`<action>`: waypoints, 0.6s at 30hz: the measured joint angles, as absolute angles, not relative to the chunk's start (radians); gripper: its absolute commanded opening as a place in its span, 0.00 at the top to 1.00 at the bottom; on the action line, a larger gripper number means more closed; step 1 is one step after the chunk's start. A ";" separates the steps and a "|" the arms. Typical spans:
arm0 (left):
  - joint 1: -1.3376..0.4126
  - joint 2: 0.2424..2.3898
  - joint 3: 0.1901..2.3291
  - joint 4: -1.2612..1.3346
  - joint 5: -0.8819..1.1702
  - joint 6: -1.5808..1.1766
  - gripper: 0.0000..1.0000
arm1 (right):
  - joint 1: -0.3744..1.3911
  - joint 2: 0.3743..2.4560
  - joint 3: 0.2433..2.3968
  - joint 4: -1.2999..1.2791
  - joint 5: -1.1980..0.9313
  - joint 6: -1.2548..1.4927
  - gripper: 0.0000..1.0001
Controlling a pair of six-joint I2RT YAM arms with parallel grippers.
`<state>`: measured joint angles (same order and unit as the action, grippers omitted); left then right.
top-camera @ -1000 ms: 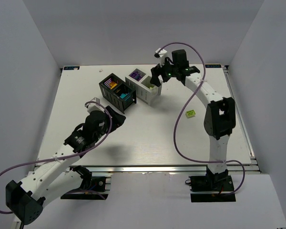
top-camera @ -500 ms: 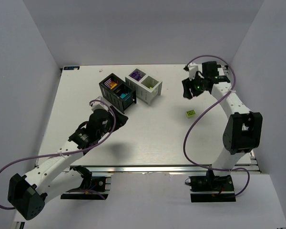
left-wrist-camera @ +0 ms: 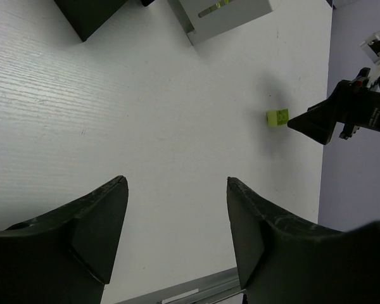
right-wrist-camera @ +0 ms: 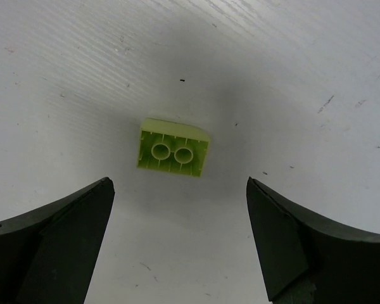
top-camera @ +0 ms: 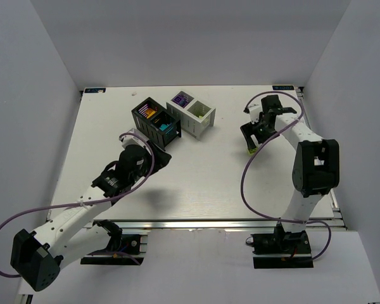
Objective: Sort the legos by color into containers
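One lime green lego (right-wrist-camera: 174, 156) lies upside down on the table, its hollow underside showing; it also shows in the top view (top-camera: 249, 151) and the left wrist view (left-wrist-camera: 277, 117). My right gripper (top-camera: 252, 137) hangs open and empty just above it, with the brick ahead of its fingertips in the right wrist view (right-wrist-camera: 178, 187). My left gripper (top-camera: 154, 154) is open and empty over the table in front of the containers, seen in its own view (left-wrist-camera: 177, 187). The black container (top-camera: 156, 121) holds orange and teal legos. The white container (top-camera: 191, 114) holds purple ones.
The two containers stand side by side at the back middle; their bottom edges show in the left wrist view, black (left-wrist-camera: 88, 12) and white (left-wrist-camera: 231, 9). The table's right rail (top-camera: 316, 145) runs close behind the right arm.
My right gripper has moved from over the white container to the right and down, and now stands over the lime green lego. My left arm shifted slightly.
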<state>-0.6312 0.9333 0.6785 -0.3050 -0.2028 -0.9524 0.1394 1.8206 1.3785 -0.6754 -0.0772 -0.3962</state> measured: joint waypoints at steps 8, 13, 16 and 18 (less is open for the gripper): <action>-0.631 0.902 0.666 -0.307 -0.213 -0.966 0.27 | 0.146 1.887 1.379 -0.672 -0.075 -0.339 0.12; -0.631 0.902 0.662 -0.307 -0.218 -0.970 0.27 | 0.150 1.906 1.374 -0.645 -0.059 -0.316 0.20; -0.631 0.904 0.662 -0.307 -0.220 -0.970 0.27 | 0.154 1.921 1.372 -0.623 -0.050 -0.303 0.26; -0.631 0.905 0.662 -0.307 -0.220 -0.970 0.27 | 0.159 1.932 1.370 -0.616 -0.045 -0.296 0.29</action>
<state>-0.6312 0.9051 0.6624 -0.3065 -0.2203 -0.9703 0.1585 1.9320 1.3701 -0.6155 -0.0452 -0.2962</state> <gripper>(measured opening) 0.733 0.728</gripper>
